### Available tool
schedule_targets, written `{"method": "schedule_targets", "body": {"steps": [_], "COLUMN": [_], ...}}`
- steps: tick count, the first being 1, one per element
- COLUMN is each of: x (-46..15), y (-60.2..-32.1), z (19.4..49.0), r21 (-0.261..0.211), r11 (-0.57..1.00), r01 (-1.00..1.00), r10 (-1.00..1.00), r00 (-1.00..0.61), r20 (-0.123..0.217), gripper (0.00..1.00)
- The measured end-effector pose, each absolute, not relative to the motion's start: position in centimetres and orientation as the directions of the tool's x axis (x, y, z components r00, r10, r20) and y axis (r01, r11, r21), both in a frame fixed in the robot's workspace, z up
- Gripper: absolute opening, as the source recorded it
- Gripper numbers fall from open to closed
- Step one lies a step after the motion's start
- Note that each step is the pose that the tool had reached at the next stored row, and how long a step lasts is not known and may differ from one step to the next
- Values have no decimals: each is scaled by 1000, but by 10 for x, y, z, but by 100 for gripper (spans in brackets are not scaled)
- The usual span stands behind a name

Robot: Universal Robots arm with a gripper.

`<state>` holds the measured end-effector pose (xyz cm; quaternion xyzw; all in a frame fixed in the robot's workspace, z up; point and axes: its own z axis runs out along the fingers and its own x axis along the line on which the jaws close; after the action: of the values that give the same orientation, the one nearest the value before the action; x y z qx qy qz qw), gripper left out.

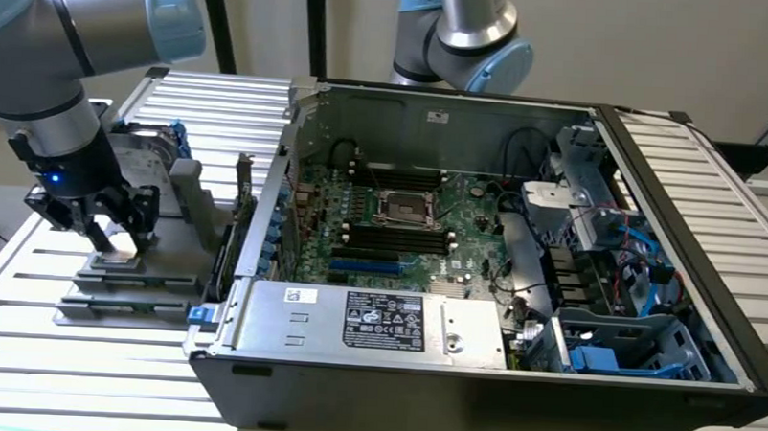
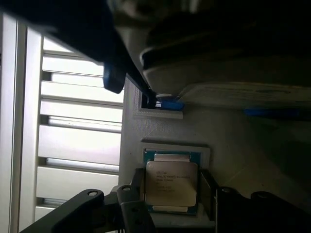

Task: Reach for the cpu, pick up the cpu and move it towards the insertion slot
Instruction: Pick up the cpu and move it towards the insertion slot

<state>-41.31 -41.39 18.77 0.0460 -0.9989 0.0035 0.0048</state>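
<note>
Wrist view, cpu (image 2: pixel 171 182) flat, lid up, long sides facing open jaws astride it

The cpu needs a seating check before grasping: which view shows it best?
The wrist view: the cpu lies flat, printed metal top facing the camera. In the exterior view it is a pale patch under the gripper.

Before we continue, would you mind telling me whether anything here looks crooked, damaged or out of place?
Nothing stands out. The cpu lies flat and square in its grey holder, with the gripper low over it. The insertion slot in the open case looks unobstructed, and nothing appears spilled or broken.
</note>
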Motion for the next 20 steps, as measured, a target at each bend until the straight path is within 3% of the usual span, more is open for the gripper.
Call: {"method": "schedule_targets", "body": {"steps": [5,6,20], "x": [-413,-413,-413], "y": [-414,-414,-414], "z": [188,188,187], "r21": [-7,-7,-9], "r11": [996,996,996], "r01": [-92,-92,-92], "r10": [-92,-92,-92], "r00": [-996,-996,-996], "r20": [10,10,10], "gripper": [58,64,64]}}
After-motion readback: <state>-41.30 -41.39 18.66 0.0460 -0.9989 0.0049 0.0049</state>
